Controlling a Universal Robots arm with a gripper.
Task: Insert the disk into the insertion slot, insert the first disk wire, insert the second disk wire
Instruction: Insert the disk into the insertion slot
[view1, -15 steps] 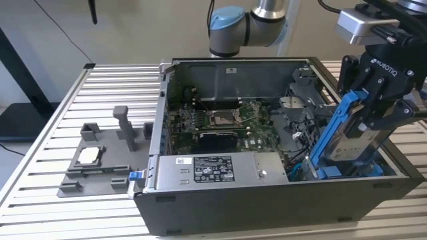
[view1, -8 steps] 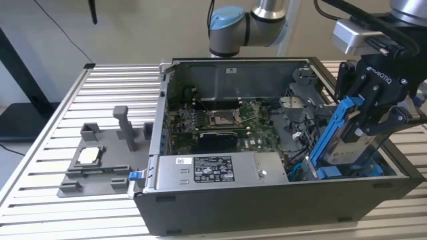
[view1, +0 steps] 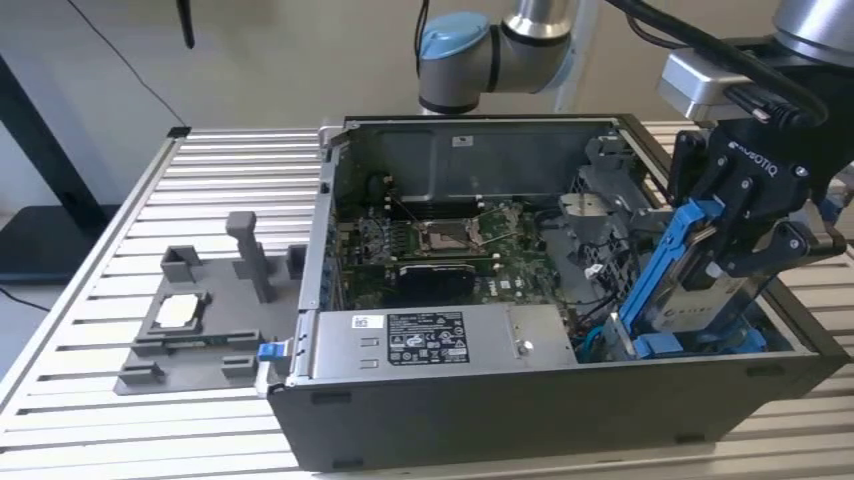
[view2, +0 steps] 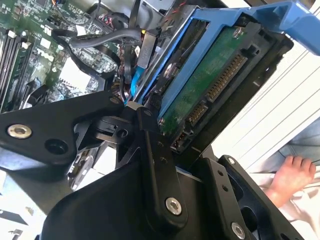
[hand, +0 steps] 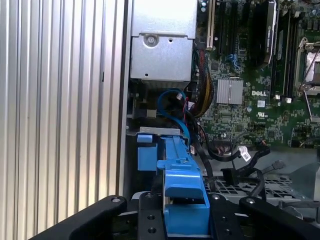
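Pinching the blue-framed silver rectangular disk (view1: 687, 305), the black two-finger gripper (view1: 738, 260) is holding it tilted into the open black computer case (view1: 534, 420).

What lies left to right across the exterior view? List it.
Grey 3D-printed fixture tray with upright posts → silver metal power-supply box with white label → blue-railed disk gripped by the black end effector.
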